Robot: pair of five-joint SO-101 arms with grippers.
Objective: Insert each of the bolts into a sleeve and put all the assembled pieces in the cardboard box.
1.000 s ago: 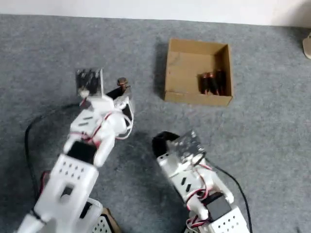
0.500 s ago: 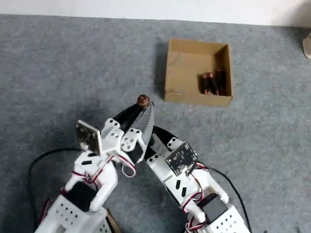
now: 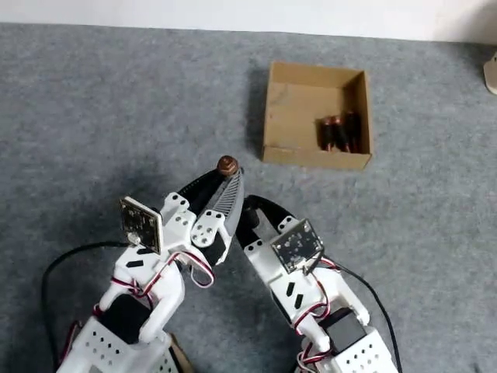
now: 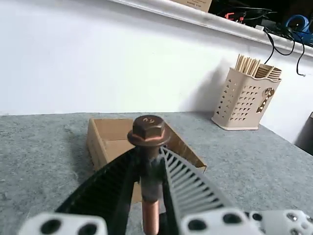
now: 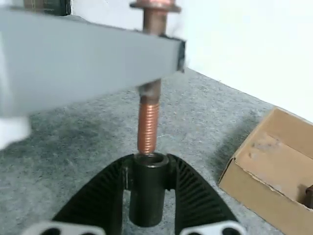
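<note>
The left gripper (image 4: 149,159) has its fingers clenched on the shank of a copper bolt (image 4: 148,133), head up, long axis vertical. Directly beneath, the right gripper (image 5: 149,169) grasps a black sleeve (image 5: 146,198) upright, bore facing up. The threaded tip meets the sleeve's mouth; whether it has entered I cannot tell. A straight downward push looks like what is needed. Both are over the tabletop's middle; the cardboard box (image 3: 314,159), holding assembled pieces (image 3: 339,132), sits toward the far edge.
</note>
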